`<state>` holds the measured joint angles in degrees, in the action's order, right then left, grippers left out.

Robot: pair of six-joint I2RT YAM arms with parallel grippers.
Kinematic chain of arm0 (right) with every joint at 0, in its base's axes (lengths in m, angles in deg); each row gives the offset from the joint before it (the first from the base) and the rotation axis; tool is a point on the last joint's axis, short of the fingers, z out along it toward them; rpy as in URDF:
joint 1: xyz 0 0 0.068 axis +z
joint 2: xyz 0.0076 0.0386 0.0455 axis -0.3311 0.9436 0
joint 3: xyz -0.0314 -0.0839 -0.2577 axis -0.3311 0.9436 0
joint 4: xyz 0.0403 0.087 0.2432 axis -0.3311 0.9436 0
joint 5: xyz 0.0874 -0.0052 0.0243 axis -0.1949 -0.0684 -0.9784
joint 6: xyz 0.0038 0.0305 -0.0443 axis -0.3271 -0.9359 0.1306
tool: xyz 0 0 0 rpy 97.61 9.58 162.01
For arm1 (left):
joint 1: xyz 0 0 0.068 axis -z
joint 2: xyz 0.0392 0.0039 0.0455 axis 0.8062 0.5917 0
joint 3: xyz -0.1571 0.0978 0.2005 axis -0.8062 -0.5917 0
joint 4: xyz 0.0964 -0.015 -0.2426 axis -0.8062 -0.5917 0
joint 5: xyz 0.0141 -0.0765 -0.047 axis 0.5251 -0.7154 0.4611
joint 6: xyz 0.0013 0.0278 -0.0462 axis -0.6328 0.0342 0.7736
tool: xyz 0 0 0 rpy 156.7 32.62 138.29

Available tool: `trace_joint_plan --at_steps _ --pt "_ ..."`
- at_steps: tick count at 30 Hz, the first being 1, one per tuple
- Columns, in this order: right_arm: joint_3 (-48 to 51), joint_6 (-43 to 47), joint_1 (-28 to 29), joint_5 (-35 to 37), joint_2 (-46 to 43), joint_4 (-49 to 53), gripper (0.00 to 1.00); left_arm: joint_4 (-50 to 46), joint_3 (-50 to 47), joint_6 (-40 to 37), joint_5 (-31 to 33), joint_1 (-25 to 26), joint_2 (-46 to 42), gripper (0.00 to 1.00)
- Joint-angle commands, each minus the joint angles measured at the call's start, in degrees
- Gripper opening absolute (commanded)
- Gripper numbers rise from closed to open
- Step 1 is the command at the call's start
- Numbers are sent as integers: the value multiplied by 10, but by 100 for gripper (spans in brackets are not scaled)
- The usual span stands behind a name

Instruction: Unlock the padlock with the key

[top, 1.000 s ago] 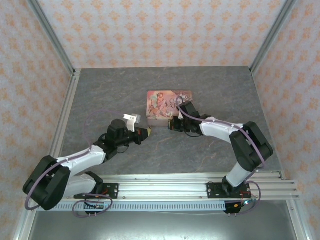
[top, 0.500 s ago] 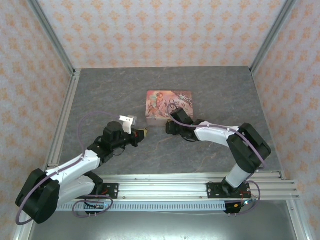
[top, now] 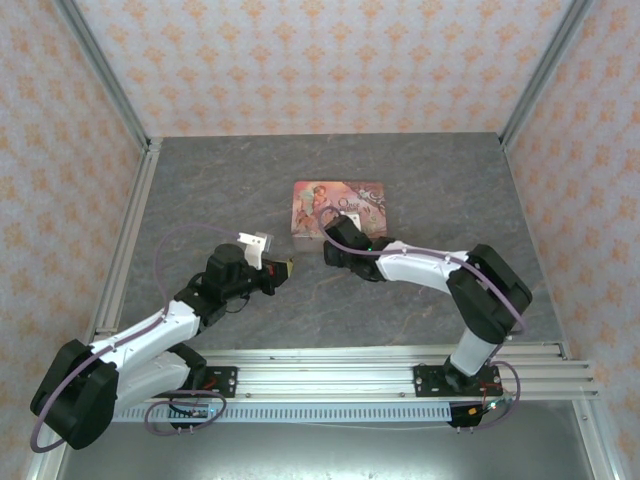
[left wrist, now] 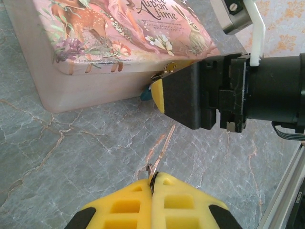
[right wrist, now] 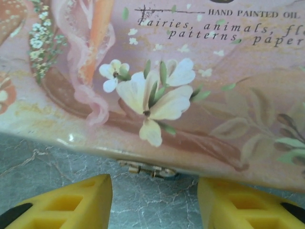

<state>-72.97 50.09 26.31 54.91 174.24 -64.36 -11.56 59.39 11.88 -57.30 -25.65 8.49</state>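
In the left wrist view my left gripper (left wrist: 153, 177) is shut on a thin metal key (left wrist: 164, 143), whose shaft points up toward the pink illustrated tin (left wrist: 119, 38). A sliver of the teal padlock (left wrist: 145, 94) hangs under the tin's brass hasp (left wrist: 167, 67), mostly hidden behind my right gripper's yellow pad (left wrist: 158, 93). From above, the left gripper (top: 285, 268) sits just left of the right gripper (top: 330, 245), which is at the tin's (top: 338, 210) front wall. In the right wrist view the right gripper (right wrist: 155, 205) is open, its fingers (right wrist: 62, 202) either side of the hasp (right wrist: 147, 169).
The tin lies mid-table on a grey marbled surface (top: 220, 190). Patterned walls with metal posts (top: 120, 190) close in the left, right and back sides. The aluminium rail (top: 330, 365) carrying both arm bases runs along the near edge.
My right gripper has turned and opened at the tin's front wall. The left arm has drawn back a little, still holding the key near the same spot.
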Motion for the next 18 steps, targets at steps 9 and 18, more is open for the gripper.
trace_joint_plan --at_steps 9,18 --pt "-52 -22 4 38 54 40 53 -9 6 -20 11 -2 3 0" --pt "-87 -47 11 80 82 71 53 2 3 -19 9 -2 14 0"
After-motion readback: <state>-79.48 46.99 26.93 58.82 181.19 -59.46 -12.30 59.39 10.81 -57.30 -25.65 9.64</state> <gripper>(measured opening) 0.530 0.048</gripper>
